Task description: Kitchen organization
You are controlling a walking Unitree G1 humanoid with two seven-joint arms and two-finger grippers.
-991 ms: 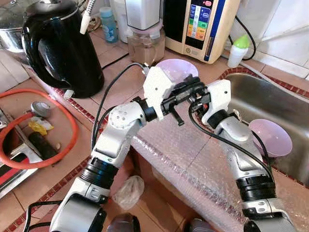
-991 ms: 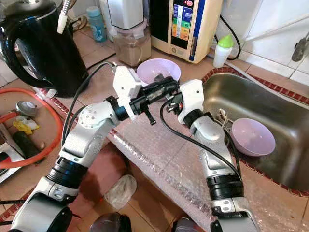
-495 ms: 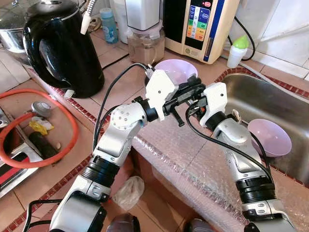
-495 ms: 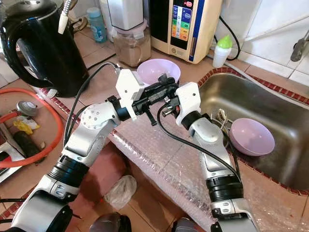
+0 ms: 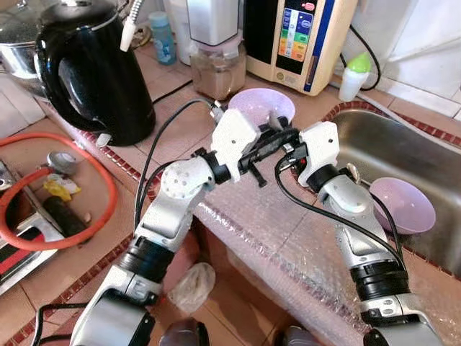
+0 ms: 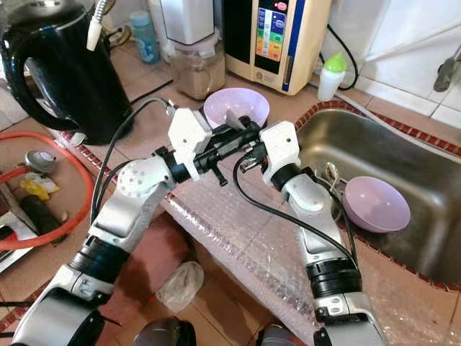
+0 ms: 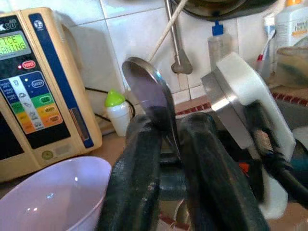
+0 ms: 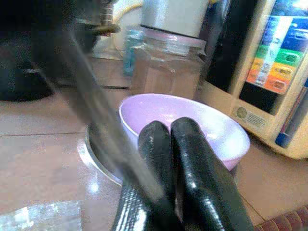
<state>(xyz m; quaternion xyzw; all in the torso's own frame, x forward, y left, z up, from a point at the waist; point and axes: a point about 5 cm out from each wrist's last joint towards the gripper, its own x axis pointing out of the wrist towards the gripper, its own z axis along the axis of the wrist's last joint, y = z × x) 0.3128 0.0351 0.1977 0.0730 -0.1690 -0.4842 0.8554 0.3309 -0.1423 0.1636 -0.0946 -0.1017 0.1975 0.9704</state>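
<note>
Meeting over the bubble-wrapped counter edge [image 5: 288, 238], just in front of a lilac bowl [image 6: 229, 105] on the terracotta tiles, with the left gripper [image 7: 166, 144] clenched on a metal spoon [image 7: 147, 89] whose bowl end sticks up past the two black fingers [image 7: 137, 168]. Seen in the left wrist view with the spoon pinched between the fingers, the right arm's white wrist housing [image 7: 250, 120] close on one side and the lilac bowl's rim low on the other. Pointing toward that same bowl, the right gripper [image 8: 168, 144], fingers pressed together with no gap between them, a blurred grey bar of the spoon handle crossing in front; cannot tell whether those fingers actually pinch the handle. Standing behind the bowl: a jar of brown powder [image 5: 216, 71] under a white appliance, a cream water unit with a coloured panel [image 5: 297, 36], and a small bottle with a green cap [image 5: 356, 72]. Sitting to the robot's left, a black kettle [image 5: 90, 68] and a loop of orange hose [image 5: 65, 194]. Lying in the steel sink [image 6: 403, 158] to the right, a second lilac bowl [image 6: 374, 203].
</note>
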